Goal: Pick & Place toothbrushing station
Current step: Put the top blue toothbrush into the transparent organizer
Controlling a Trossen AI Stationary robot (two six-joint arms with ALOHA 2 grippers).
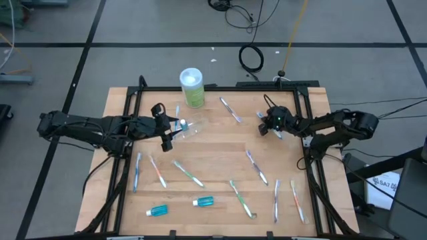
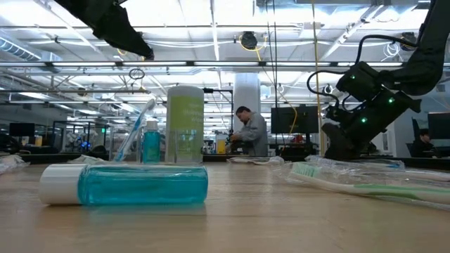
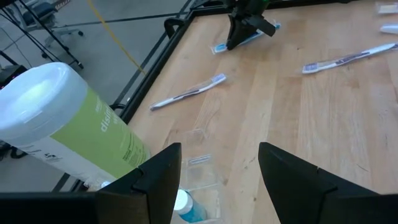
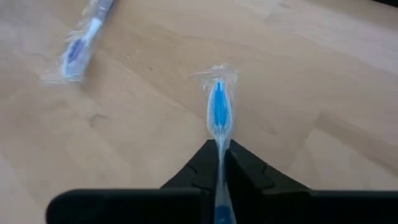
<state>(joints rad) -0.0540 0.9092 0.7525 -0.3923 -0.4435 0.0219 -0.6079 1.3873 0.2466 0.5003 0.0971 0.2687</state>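
Reaching in from the table's right edge, the right arm lies low over the wood with its right gripper at the far right part of the table; the two dark fingers are pressed together on a wrapped blue toothbrush, whose head sticks out ahead of the fingertips just over the bare wood. The left arm extends from the table's left edge, and the left gripper holds its fingers spread, with nothing between them, beside the clear plastic cup, which holds a blue-accented toothbrush and a small blue tube. A tall green-labelled wipes canister stands just behind the cup, at the far edge. Black frame rails run along the left, right and far borders, close to both arms. Loose toothbrushes lie scattered across the near half, another lies between the canister and the right gripper, and two blue toothpaste tubes rest near the front edge. Bare wood lies between the two grippers, at the table's centre.
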